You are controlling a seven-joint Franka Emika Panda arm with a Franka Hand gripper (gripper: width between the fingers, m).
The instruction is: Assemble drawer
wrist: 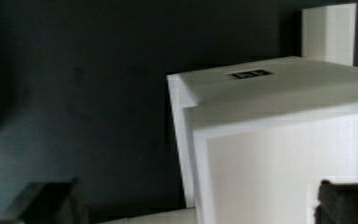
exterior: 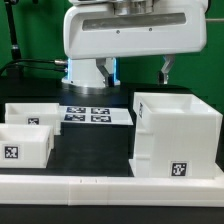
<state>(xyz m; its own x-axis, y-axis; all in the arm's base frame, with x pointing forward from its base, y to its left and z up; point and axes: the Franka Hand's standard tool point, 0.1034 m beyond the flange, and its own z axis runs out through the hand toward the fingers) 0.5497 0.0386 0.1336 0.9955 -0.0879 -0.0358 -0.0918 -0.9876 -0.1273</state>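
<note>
The drawer's large white boxy housing [exterior: 175, 130] stands at the exterior view's right, a tag on its front face. Two smaller open-top trays [exterior: 25, 146] [exterior: 38, 114] sit at the exterior view's left, one behind the other. My gripper [exterior: 135, 72] hangs above the table behind the housing, wide open and empty. In the wrist view the housing [wrist: 274, 130] fills only the right part of the space below the gripper [wrist: 201, 205]. A dark fingertip [wrist: 51, 200] shows to the left of it and the other fingertip [wrist: 350, 200] in front of it. Neither touches it.
The marker board [exterior: 95, 114] lies flat on the black table between the trays and the housing. A long low white rail [exterior: 110, 188] runs along the front edge. Another white part [wrist: 336, 35] shows beyond the housing in the wrist view.
</note>
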